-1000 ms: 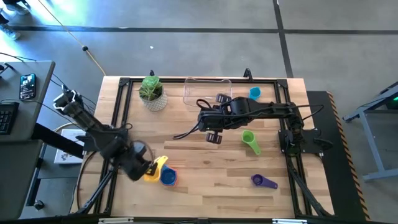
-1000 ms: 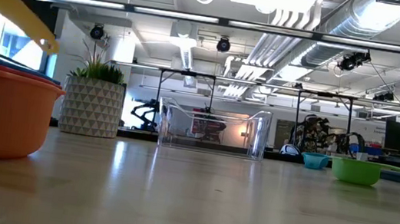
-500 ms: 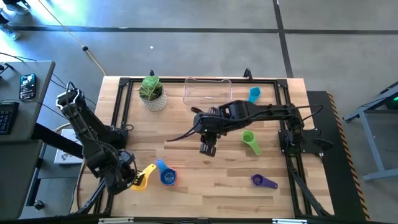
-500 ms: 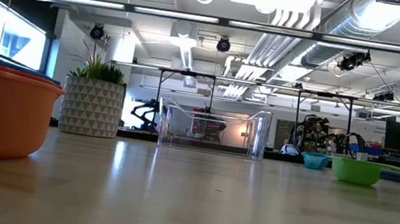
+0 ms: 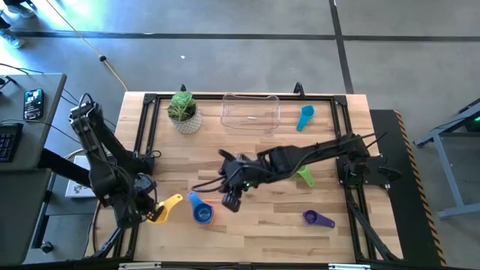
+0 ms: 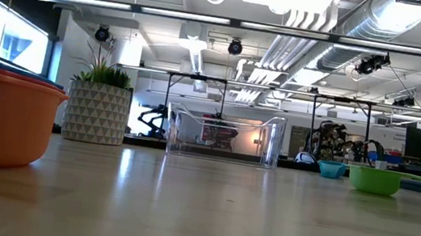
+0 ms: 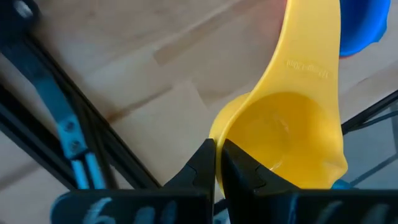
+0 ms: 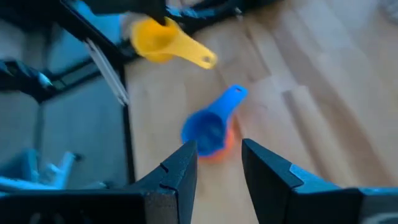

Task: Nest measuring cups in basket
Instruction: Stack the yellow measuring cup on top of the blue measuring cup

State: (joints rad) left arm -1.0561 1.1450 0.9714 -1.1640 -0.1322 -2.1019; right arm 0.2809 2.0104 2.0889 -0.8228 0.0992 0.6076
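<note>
The basket (image 5: 250,112) sits at the table's (image 5: 247,232) far edge, near the middle, with the potted plant (image 5: 183,111) just to its left and one measuring cup (image 5: 305,116) just to its right. Another cup (image 5: 306,177) lies right of centre, and a third (image 5: 318,219) at the near right. Near the left, a stacked cup (image 5: 200,211) rests on the table; the right gripper (image 5: 231,201) hangs just to its right. At the near-left edge, the left gripper (image 5: 150,215) holds a cup (image 5: 165,208) by its rim.

Grey concrete floor (image 5: 225,60), bright ceiling lights (image 6: 291,2).
</note>
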